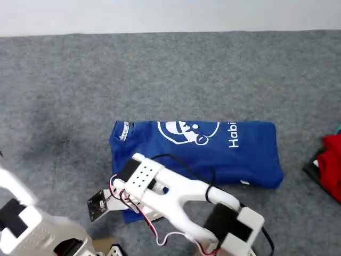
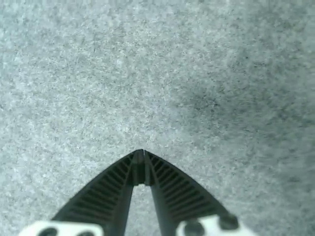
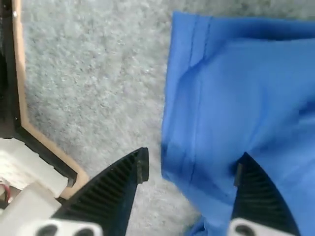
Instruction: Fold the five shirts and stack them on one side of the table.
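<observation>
blue shirt (image 1: 213,152): folded, flat, centre | red shirt (image 1: 333,162): bunched, right edge

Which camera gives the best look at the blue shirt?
The high view: the whole folded blue shirt lies flat on the grey table, with an arm over its near corner. The right wrist view catches one hemmed edge of it inside the open right gripper. The left wrist view faces grey table.
</observation>
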